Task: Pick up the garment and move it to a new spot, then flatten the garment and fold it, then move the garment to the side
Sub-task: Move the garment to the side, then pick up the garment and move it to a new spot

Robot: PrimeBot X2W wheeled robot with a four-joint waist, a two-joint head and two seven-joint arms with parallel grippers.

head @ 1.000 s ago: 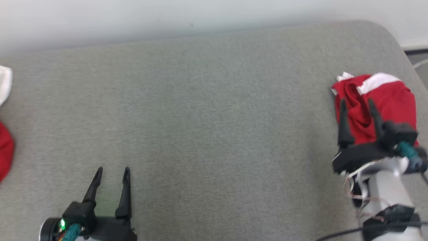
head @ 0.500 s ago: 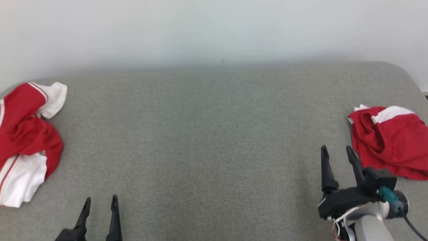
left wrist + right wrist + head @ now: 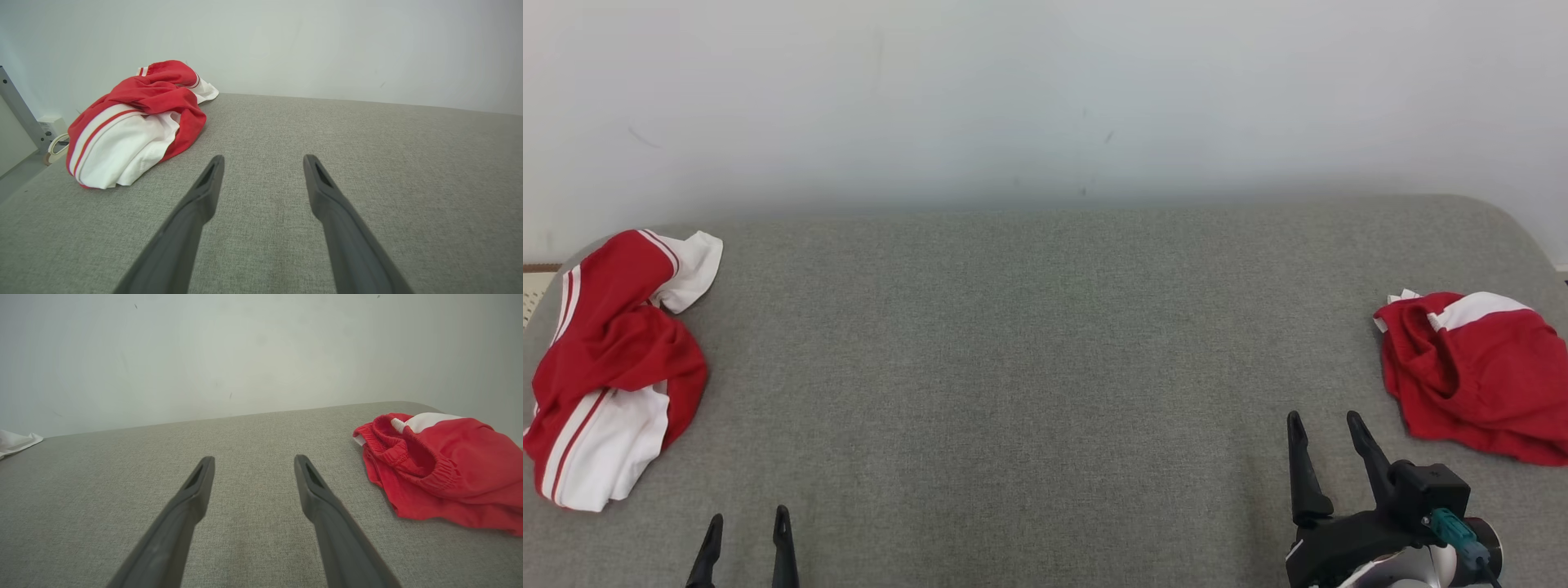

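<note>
Head view crops red garment (image 3: 1474, 384), apparently shorts.

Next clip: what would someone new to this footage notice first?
Two bright heaps of cloth on a grey padded surface: a crumpled red-and-white garment at its left edge and a red garment with a white band at its right edge. At the near side, the left pincer and right pincer are both open, holding nothing and touching neither heap.
</note>
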